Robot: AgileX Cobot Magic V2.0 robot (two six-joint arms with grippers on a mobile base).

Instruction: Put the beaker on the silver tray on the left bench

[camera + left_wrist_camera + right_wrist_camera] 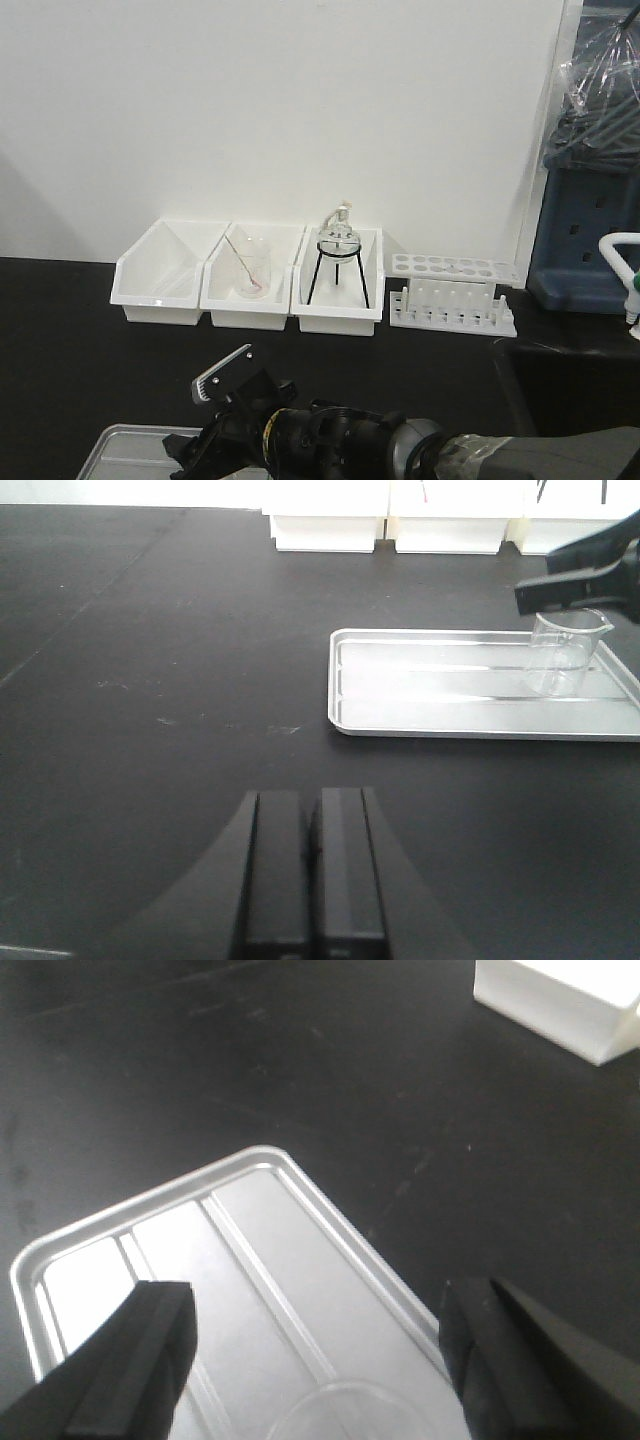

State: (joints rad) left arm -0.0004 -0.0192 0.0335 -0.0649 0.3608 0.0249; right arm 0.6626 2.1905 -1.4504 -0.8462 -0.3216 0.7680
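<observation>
the left gripper (305, 870) rests low over the bare left bench (150, 680), its fingers pressed together on nothing; to its right lies the silver tray (420, 695), with the beaker (565, 652) upright on its far right part; above it the right gripper (320, 1350) has its fingers spread wide on either side of the rim, apart from the glass; the placing looks done, so lift straight up, jaws kept wide, to avoid clipping the spout or tipping it.
</observation>
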